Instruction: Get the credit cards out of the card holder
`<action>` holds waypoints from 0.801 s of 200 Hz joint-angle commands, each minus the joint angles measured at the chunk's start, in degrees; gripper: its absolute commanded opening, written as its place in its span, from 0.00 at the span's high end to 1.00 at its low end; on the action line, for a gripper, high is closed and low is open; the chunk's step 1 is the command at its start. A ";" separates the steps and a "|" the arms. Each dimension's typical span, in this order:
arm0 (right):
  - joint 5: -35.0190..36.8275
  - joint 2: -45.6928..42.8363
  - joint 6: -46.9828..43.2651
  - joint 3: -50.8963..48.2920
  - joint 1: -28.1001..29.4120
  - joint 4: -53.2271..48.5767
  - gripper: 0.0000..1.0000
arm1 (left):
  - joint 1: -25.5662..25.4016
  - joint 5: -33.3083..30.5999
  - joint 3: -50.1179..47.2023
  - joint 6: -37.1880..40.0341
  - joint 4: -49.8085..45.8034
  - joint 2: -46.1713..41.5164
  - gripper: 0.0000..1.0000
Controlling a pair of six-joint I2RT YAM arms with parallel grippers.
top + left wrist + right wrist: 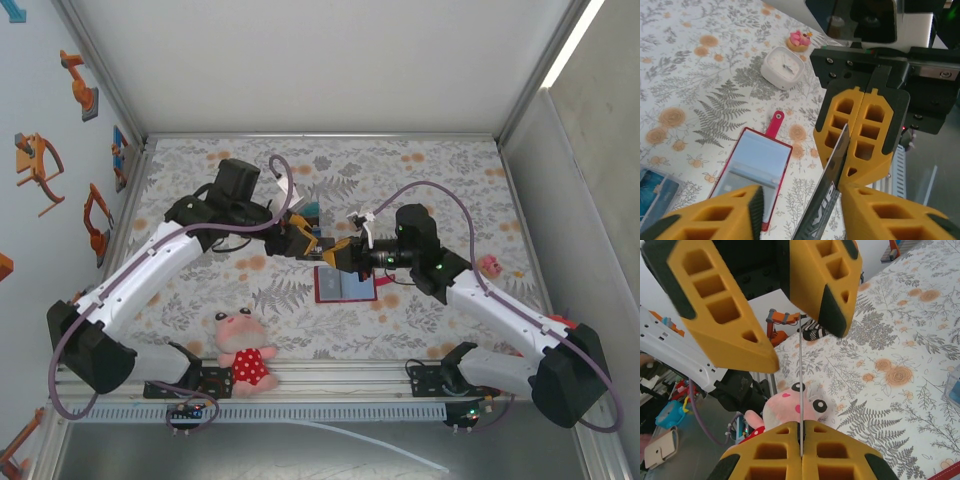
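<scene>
Above the table, a dark credit card lettered "VIP" in white is pinched at one end between the closed fingers of the right gripper. Its free end reaches between the yellow fingers of the left gripper, whose jaws stand apart on either side of it; whether either pad touches the card cannot be told. Below the two grippers the red card holder lies opened flat on the fern-and-flower tablecloth, pale pockets facing up and its little closing tab pointing toward a small white square clock. A clear plastic box with something blue in it stands on the cloth, apart from the holder. Beyond the clock sits a small pink toy. A pink plush animal in a red spotted dress lies at the near edge of the table between the arm bases.
</scene>
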 commanded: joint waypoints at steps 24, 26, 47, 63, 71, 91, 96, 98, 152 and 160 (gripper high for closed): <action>0.07 0.39 -1.56 2.52 0.40 -0.25 0.99 | -0.55 4.67 3.30 7.65 -6.75 3.60 0.60; 0.08 0.41 -1.63 2.52 0.40 -0.26 0.99 | -0.55 4.68 3.36 7.84 -6.91 3.67 0.61; 0.13 0.81 -1.90 2.78 0.39 -0.61 0.99 | -0.51 4.73 4.09 8.67 -7.54 4.84 0.82; 0.81 1.03 -2.32 3.00 0.40 -1.26 0.97 | -0.49 4.76 4.51 9.26 -7.59 5.42 0.91; 1.55 0.96 -2.72 3.14 0.40 -2.04 0.94 | -0.35 4.45 4.70 9.68 -7.70 5.68 0.94; 5.23 0.47 -4.10 3.56 0.39 -4.88 0.76 | 0.10 2.33 4.62 10.66 -6.80 6.03 0.99; 6.68 0.26 -4.46 3.65 0.40 -5.78 0.69 | 0.20 1.00 4.36 10.87 -6.34 6.08 1.00; 7.32 0.09 -4.58 3.66 0.38 -6.14 0.66 | 0.27 0.45 4.33 11.02 -6.15 6.16 0.99; 24.38 -3.33 -5.41 3.84 0.21 -12.48 0.39 | 1.20 -12.14 0.00 21.24 2.00 7.36 1.00; 26.99 -3.74 -4.99 3.75 0.23 -13.06 0.26 | 1.64 -12.88 -0.31 23.32 3.25 7.96 1.00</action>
